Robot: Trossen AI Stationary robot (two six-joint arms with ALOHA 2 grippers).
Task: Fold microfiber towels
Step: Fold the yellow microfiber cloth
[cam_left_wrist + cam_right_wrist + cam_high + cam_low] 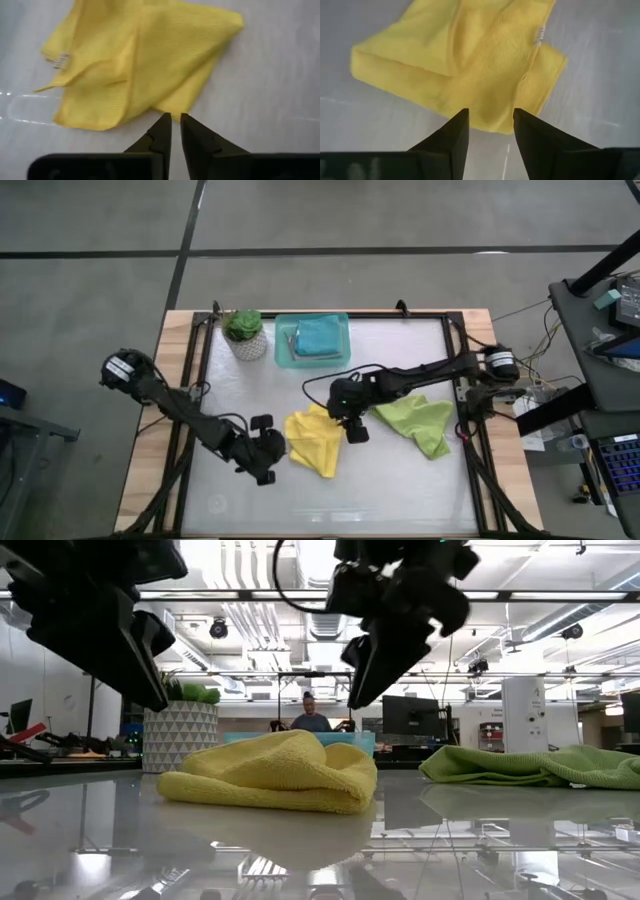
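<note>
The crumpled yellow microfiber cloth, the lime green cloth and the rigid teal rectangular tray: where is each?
Yellow microfiber cloth (314, 440): high view, middle of its crumpled heap.
Lime green cloth (418, 421): high view, centre of the spread fabric.
Teal rectangular tray (283, 346): high view, its left wall.

A potted plant (244, 333) in a white patterned pot stands beside a teal tray (285, 350) — both at the table's (400, 480) far edge.

One yellow towel (313, 441) lay on the table, and one green towel (418, 421) beside it. One tray (284, 348) held one teal towel (320, 336); one plant (244, 333) stood nearby. Two grippers worked: left (268, 450) and right (352, 425).
</note>
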